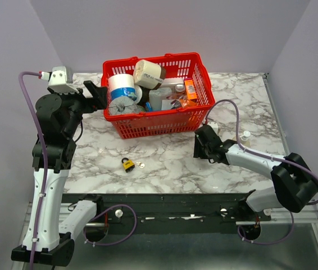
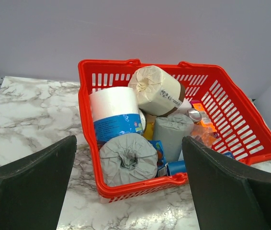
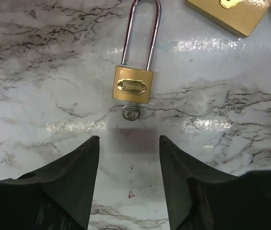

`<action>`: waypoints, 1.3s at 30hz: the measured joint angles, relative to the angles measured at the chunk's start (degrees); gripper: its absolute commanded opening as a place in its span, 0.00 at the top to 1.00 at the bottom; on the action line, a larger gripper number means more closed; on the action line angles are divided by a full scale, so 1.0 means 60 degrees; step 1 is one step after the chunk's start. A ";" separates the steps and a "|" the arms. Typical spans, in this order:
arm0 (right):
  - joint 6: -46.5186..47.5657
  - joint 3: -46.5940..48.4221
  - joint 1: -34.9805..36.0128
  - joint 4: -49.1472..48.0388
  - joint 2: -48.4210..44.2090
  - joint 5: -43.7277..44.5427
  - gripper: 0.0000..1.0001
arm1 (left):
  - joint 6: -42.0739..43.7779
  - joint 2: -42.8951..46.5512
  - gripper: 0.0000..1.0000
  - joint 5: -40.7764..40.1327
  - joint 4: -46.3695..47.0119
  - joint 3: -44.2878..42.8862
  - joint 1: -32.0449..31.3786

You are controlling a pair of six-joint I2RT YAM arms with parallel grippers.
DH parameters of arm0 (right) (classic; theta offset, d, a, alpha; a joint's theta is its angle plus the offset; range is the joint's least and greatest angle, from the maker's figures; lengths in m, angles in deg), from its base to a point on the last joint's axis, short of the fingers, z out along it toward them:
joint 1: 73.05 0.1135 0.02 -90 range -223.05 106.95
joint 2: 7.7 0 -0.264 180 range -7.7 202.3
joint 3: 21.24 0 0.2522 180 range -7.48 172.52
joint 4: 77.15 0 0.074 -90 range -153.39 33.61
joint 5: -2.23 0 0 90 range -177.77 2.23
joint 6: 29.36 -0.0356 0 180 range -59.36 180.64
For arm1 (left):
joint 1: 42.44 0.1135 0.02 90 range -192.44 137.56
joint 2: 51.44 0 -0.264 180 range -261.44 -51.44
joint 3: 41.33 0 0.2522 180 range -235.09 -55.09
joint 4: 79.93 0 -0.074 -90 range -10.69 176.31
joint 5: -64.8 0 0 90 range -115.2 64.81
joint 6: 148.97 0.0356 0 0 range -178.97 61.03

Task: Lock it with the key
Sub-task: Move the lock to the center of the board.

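Your right claw (image 3: 129, 143) is a little over half open and closing, with nothing between its fingers, hovering low over the marble surface (image 1: 176, 169). In its wrist view the long-shackled padlock (image 3: 133, 85) lies flat just ahead of the fingertips and centred on the gap. Its brass body is toward the claw and its shackle points away. Both shackle legs reach the body (whether it is latched, you cannot tell from here). The key (image 3: 131, 113) sits in the keyhole on the bottom of the body, its round head sticking out toward the claw and clear of both fingers. A second brass padlock (image 3: 229, 17) is cut off at the upper right corner of that view, apart from the first. From above, a small padlock (image 1: 127, 164) with a little pale piece (image 1: 141, 165) just beside it lies on the open surface near the front, well apart from both claws. You cannot tell from above whether it is either of the two in the wrist view. Your left claw (image 2: 129, 143) is raised at the left end of the red basket (image 2: 85, 105), wide open and empty. Its fingers frame the white roll (image 2: 114, 112), grey roll (image 2: 128, 158) and beige roll (image 2: 157, 91) inside.
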 measured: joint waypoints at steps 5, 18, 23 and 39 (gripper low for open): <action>-0.0441 0.0127 -0.0102 -0.0346 0.0364 0.0211 0.48 | -0.0018 -0.0127 0.01 -0.0007 0.0076 -0.0007 0.0000; -0.0630 0.0466 -0.1082 -0.1024 0.1249 0.0091 0.44 | -0.0047 -0.0324 0.01 -0.0029 0.0124 -0.0291 0.0040; -0.0499 0.0466 -0.1082 -0.1122 0.1286 -0.0219 0.41 | -0.0051 -0.0328 0.01 -0.0033 0.0124 -0.0288 0.0040; -0.0361 0.0852 -0.1173 -0.1563 0.1963 0.0018 0.54 | -0.0098 -0.0481 0.01 -0.0036 0.0120 -0.0288 0.0073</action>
